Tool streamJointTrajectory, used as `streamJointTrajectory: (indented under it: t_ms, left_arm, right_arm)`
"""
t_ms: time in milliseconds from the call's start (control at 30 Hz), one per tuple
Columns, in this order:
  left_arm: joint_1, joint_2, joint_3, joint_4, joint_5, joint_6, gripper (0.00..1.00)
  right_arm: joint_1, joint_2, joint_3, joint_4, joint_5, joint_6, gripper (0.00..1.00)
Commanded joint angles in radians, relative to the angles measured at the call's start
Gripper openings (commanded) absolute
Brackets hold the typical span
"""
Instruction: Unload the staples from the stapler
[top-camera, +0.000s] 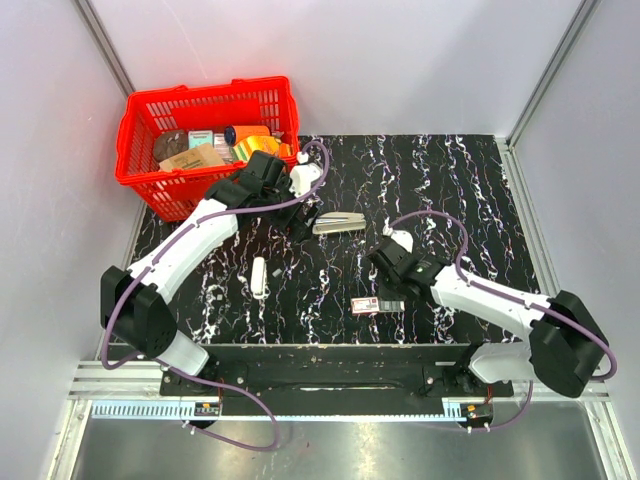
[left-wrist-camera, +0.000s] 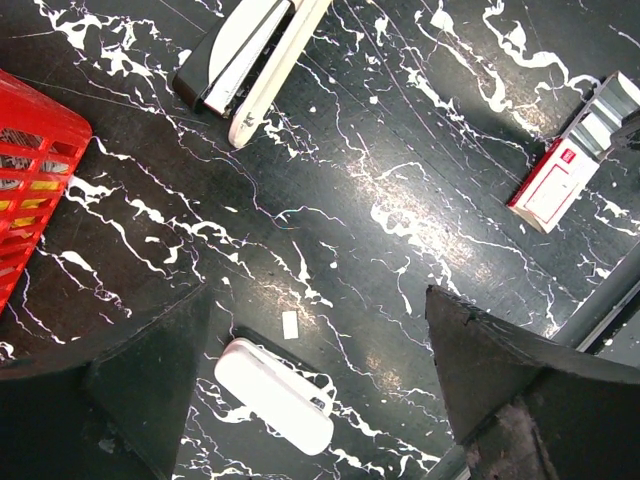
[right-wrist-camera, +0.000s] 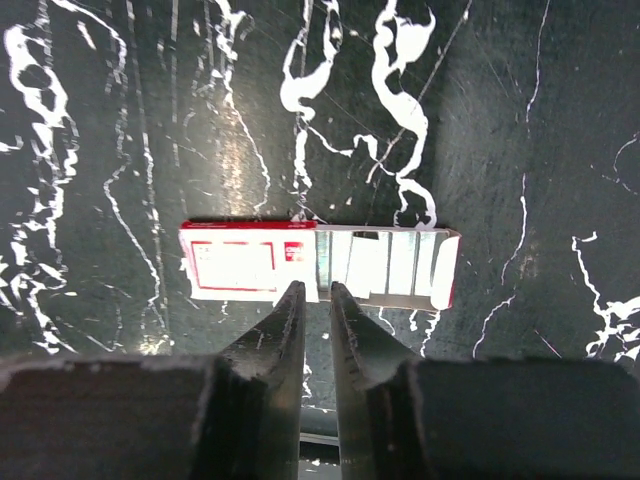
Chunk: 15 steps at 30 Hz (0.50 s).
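Observation:
The stapler (top-camera: 338, 224), slim and grey-silver with a paler arm, lies flat on the black marbled table (top-camera: 470, 190) near its middle. In the left wrist view the stapler (left-wrist-camera: 250, 55) is at the top edge, well beyond my fingers. My left gripper (top-camera: 303, 222) hangs just left of it, wide open (left-wrist-camera: 318, 300) and empty. My right gripper (top-camera: 385, 285) hovers over a red-and-white box (right-wrist-camera: 235, 265) whose tray (right-wrist-camera: 390, 262) is slid out, showing silvery strips. Its jaws (right-wrist-camera: 310, 290) stand a narrow gap apart with nothing between them.
A short white bar (top-camera: 259, 277) lies left of centre, seen close under the left gripper as the bar (left-wrist-camera: 272, 395) with a tiny white chip (left-wrist-camera: 290, 324) beside it. A red basket (top-camera: 140, 150) of assorted items stands at the back left. The box (top-camera: 366, 305) lies near the front edge.

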Motion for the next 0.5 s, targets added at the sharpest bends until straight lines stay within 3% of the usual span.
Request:
streamJointTrajectory:
  t_ms: [0, 133, 233, 333, 467]
  left_arm:
    - [0.004, -0.024, -0.025, 0.027, 0.008, 0.044, 0.89]
    - [0.002, 0.023, -0.089, 0.027, -0.030, 0.115, 0.71]
    - [-0.003, 0.045, -0.158, 0.031, -0.067, 0.155, 0.50]
    - [-0.016, 0.039, -0.212, 0.039, -0.087, 0.179, 0.49]
    - [-0.033, 0.038, -0.265, 0.040, -0.095, 0.195, 0.55]
  right_arm:
    - [0.010, -0.046, 0.070, -0.006, 0.029, -0.018, 0.20]
    - [0.010, -0.052, 0.073, 0.072, -0.012, -0.038, 0.21]
    - [0.010, -0.049, 0.018, 0.208, -0.102, -0.003, 0.34]
    - [0.008, -0.016, -0.048, 0.372, -0.187, 0.057, 0.45]
    - [0.010, 0.015, -0.016, 0.377, -0.198, 0.047, 0.51]
